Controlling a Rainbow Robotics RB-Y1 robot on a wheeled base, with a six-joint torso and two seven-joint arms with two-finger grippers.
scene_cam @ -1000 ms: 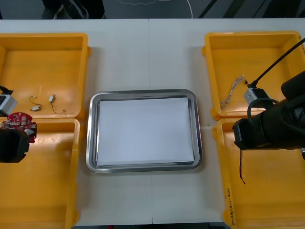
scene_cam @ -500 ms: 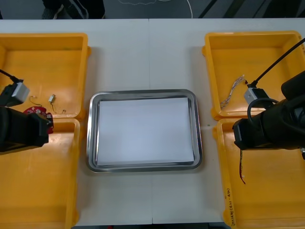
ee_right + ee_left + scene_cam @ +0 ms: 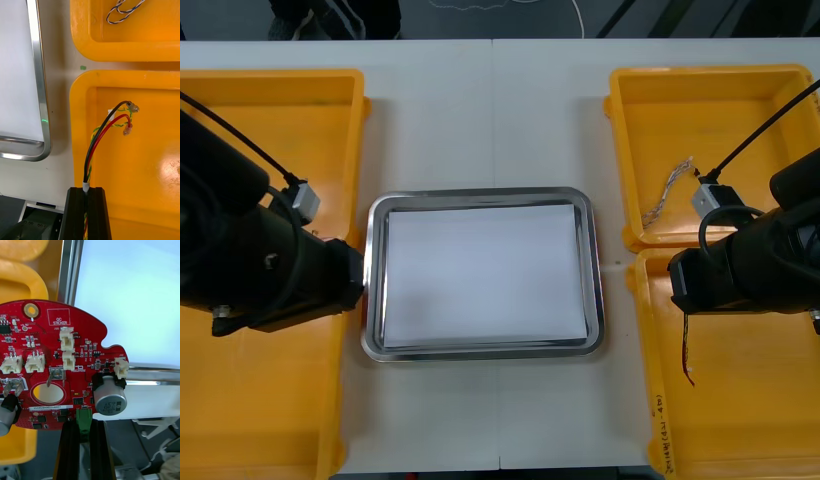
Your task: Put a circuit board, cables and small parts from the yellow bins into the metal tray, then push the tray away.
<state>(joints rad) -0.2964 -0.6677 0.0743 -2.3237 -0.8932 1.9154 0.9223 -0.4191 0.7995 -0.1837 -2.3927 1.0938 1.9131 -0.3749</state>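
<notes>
Now your left pincer [image 3: 84, 425] pinches the rigid round red circuit board [image 3: 56, 352] by its edge over the left rim of the shiny metal tray [image 3: 480, 352], so next carry it above the flat white inside and release, while your right pincer [image 3: 88, 192] clamps a limp red-and-black cable [image 3: 100, 139] over its yellow bin [image 3: 150, 180].

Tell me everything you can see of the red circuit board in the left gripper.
The red circuit board is roughly round with a stepped edge. It carries white connectors, a silver cylinder, small black chips, a round hole and a white label strip. The left gripper, shut on a green part at its edge, holds it over the rim of the metal tray, beside a yellow bin.
</notes>
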